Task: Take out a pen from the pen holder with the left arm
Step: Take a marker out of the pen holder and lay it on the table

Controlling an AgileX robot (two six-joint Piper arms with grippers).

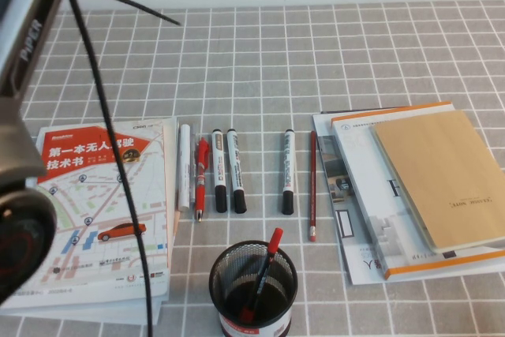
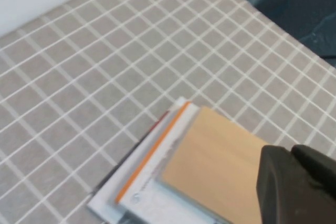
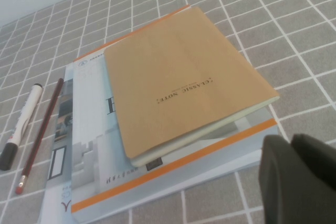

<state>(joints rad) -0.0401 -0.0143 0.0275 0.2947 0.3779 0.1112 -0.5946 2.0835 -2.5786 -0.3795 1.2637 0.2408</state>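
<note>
Along the left edge of the high view the left arm (image 1: 24, 116) rises over the table (image 1: 316, 53), and one black cable (image 1: 110, 155) hangs from it across one map-covered book (image 1: 87, 219). The left gripper (image 2: 294, 182) shows only in its own wrist view, raised well above the checked cloth and far from the pen holder, its pincer drawn together. To the right of the map book, six writing things lie side by side in one row: one white pen (image 1: 184, 167), one red pen (image 1: 201, 175) touching it or nearly so, two black-capped markers (image 1: 218, 171) (image 1: 236, 171) close together, then a gap, a third marker (image 1: 288, 173) and one red pencil (image 1: 312, 187). Nearer the robot, at the front edge of the view, stands one black mesh pen holder (image 1: 280, 309). It holds a single red-capped pen (image 1: 263, 274), which leans to the right with its cap above the rim. Bare cloth lies on either side of the holder and between it and the row, and the room above its mouth is open. The cable runs down just to its left. On the right is one stack of three: a tan notebook (image 1: 442, 179) on an orange-edged book (image 1: 442, 263) on a white booklet (image 1: 355, 226), with the pencil lying just beside its left edge. The far half of the table is bare cloth. The right gripper (image 3: 296, 177) sits low beside the near corner of that stack; whether its pincer is apart or together I cannot tell.
</note>
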